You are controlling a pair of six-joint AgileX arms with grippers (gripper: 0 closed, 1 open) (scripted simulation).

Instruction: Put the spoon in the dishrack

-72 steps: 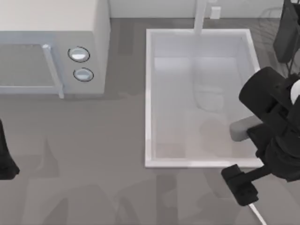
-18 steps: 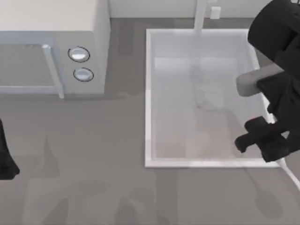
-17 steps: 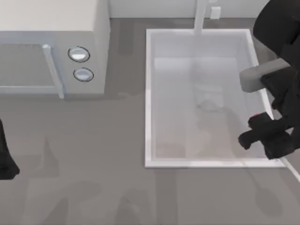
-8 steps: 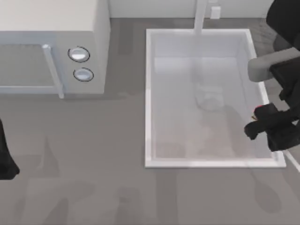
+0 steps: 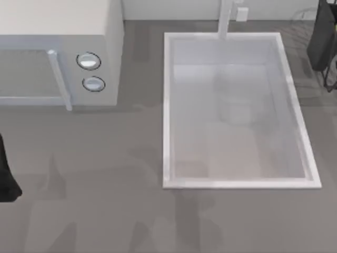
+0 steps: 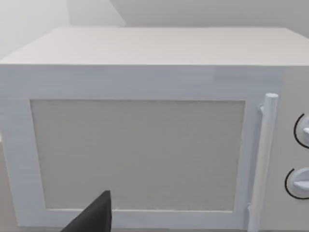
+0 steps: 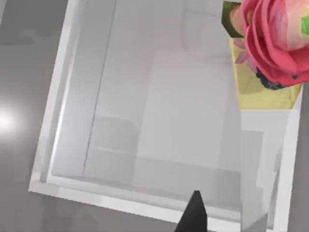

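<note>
Overhead, the thin, dark, curved wires of the dishrack (image 5: 301, 15) sit at the counter's far-right corner, beside a dark object. The left arm (image 5: 6, 179) is parked at the left edge. The right wrist view adds a pink flower (image 7: 273, 38) over the smooth white basin (image 5: 167, 105). Either gripper's state: cannot tell.

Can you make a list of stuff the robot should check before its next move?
1. Right arm out of the top view: ok.
2. Where the spoon is: cannot tell.
3. Sink floor bare under the right arm's path: ok.
4. What the pink flower in the right wrist view rests on: cannot tell.
5. Left arm parked at the table's left edge, facing the microwave: ok.
</note>
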